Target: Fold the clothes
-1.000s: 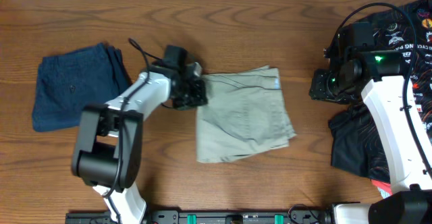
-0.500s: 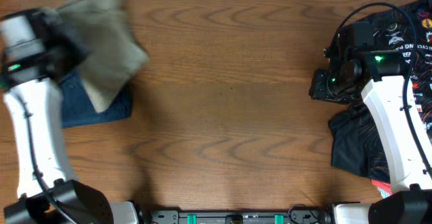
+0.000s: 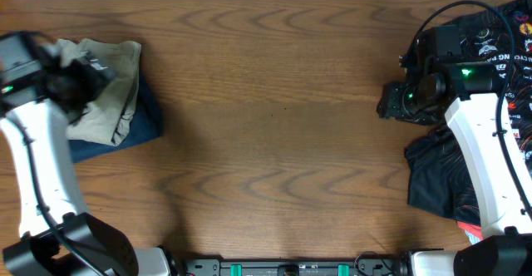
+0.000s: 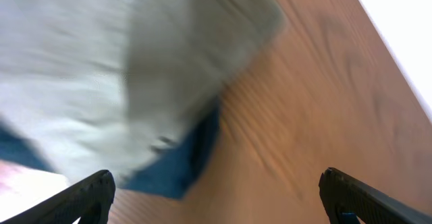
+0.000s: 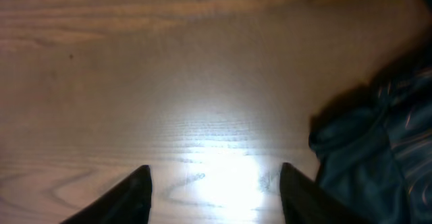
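Note:
A folded khaki garment [image 3: 115,81] lies on top of a folded navy garment [image 3: 148,118] at the table's far left. My left gripper [image 3: 79,83] hovers over the khaki piece's left part. In the left wrist view the khaki cloth [image 4: 101,69] and the navy edge [image 4: 182,163] lie above my left gripper [image 4: 216,197], which is open wide and empty. My right gripper [image 3: 389,103] sits at the left edge of the pile of dark clothes [image 3: 436,176]. In the right wrist view my right gripper [image 5: 214,190] is open over bare wood, with dark cloth [image 5: 378,136] just to its right.
A black printed garment [image 3: 507,35] spreads under the right arm at the far right. Brown wooden table [image 3: 274,126] stretches between the two arms. A rail with green clips [image 3: 291,268] runs along the front edge.
My left arm carried the khaki garment from the table's middle to the far left, set it on the navy one and opened. My right gripper's fingers opened wider.

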You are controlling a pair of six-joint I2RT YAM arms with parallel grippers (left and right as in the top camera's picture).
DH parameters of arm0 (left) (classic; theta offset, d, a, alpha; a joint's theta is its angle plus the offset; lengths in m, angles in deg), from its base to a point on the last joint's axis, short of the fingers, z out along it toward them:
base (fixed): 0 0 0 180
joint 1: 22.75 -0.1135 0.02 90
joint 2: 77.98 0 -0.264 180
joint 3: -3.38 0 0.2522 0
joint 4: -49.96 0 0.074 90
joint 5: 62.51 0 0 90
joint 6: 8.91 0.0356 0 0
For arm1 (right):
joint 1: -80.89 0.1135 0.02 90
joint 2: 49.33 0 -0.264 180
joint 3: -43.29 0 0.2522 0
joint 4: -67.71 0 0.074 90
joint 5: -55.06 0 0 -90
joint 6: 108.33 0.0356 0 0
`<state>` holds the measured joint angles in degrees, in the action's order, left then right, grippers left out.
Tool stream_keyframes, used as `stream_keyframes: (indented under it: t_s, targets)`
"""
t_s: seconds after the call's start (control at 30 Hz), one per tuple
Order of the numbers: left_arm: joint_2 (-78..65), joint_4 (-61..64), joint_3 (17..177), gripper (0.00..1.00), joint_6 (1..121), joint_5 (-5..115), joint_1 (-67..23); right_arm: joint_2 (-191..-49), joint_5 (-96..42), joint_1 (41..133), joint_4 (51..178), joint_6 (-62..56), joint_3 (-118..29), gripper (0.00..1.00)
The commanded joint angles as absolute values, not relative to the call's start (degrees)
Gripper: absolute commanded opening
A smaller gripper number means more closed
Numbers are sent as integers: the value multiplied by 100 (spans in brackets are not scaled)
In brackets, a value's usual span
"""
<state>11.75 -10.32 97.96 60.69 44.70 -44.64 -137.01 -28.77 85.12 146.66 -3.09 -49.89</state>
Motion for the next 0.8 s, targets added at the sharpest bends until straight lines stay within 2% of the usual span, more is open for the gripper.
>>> stream_keyframes:
  t_s: [0.0, 0.17, 0.27, 0.5, 0.77]
  targets:
    - [1193, -1222, 9782, 98, 6847, 4407, -3675, -13623, -2846, 8558, 14526, -70, -5070, 67]
    - [1191, -1843, 9782, 98, 7938, 3865, -2532, -13623, -2849, 8333, 14568, -18, -5070, 73]
    - [1134, -2140, 9785, 98, 7933, 3590, -2200, -13623, -2851, 8099, 14830, -252, -5070, 73]
    - [338, -2746, 9782, 98, 7833, 3885, -1988, -13443, -2973, 7590, 15536, -433, -5063, 71]
    - [-1183, -3233, 9664, 98, 7894, 3603, -1173, -12374, -3229, 7752, 15412, -525, -4685, 71]
